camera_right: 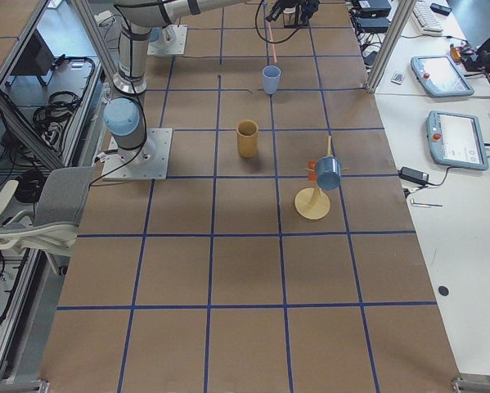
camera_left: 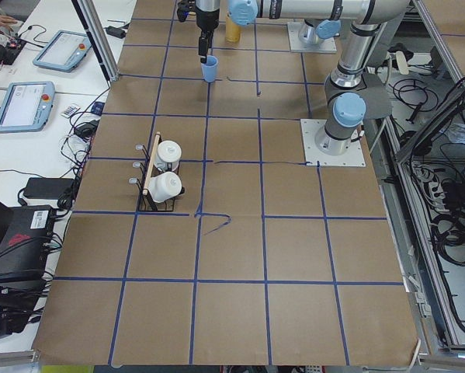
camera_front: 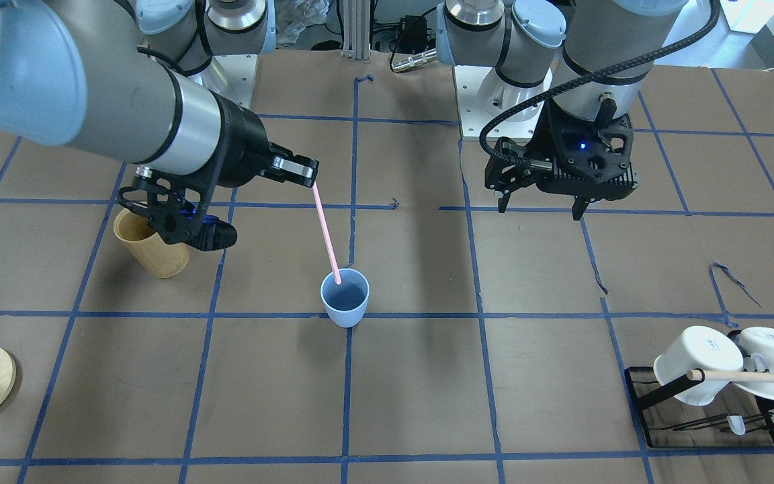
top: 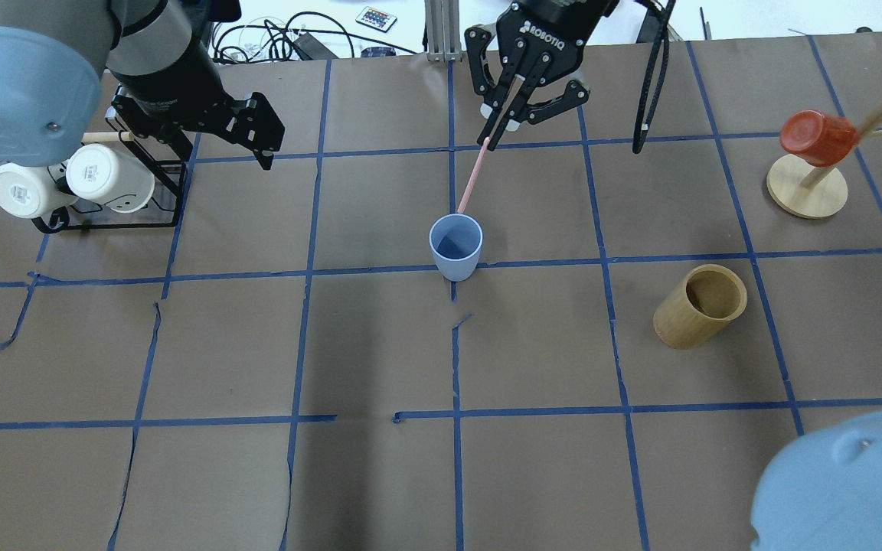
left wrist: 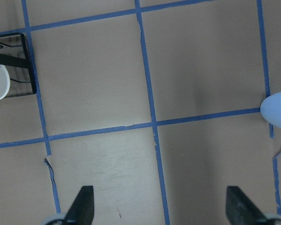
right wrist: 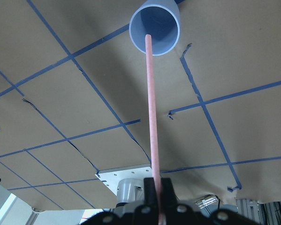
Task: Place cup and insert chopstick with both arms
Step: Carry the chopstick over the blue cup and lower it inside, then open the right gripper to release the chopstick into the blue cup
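The light-blue cup point(camera_front: 345, 299) stands upright at the table's middle, where blue tape lines cross; it also shows in the overhead view point(top: 455, 249) and the right wrist view point(right wrist: 155, 28). My right gripper point(camera_front: 303, 173) point(top: 506, 115) is shut on the upper end of the pale-pink chopstick point(camera_front: 326, 232) point(top: 474, 176) point(right wrist: 151, 103). The stick slants down and its lower tip is at the cup's rim, over the mouth. My left gripper point(camera_front: 540, 208) point(left wrist: 161, 208) is open and empty, hovering above the table well to the side of the cup point(left wrist: 278, 110).
A tan wooden holder point(camera_front: 152, 245) point(top: 701, 306) stands by the right arm. A black rack with two white mugs point(top: 66, 180) and a wooden dowel point(camera_front: 756, 376) sits under the left arm's side. A round wooden stand with a red cup point(top: 816, 138) is at the far right.
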